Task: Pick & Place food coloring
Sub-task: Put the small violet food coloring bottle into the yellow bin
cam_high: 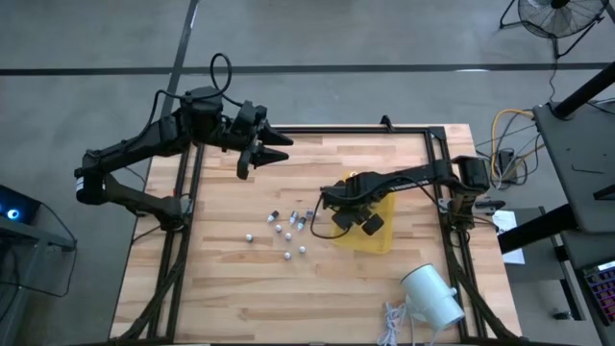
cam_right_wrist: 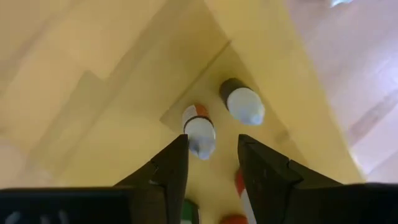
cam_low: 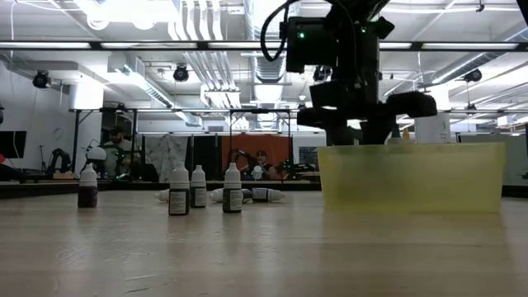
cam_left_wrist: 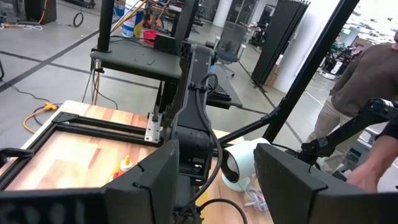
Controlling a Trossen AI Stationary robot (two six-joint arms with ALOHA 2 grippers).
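White-capped food coloring bottles [cam_low: 233, 189] carry dark labels, their writing unreadable.

I note the small white-capped dropper bottles [cam_high: 285, 229] scattered mid-table, just left of the translucent yellow plastic bin [cam_high: 379, 236]; the white cylinder [cam_high: 430, 297] lies near its right front.

Yellow translucent bin [cam_high: 382, 237] on pale striped-wood table [cam_high: 231, 288]; in bin, bottles [cam_right_wrist: 200, 134] w/ white caps, one orange-banded, one dark; black arms.
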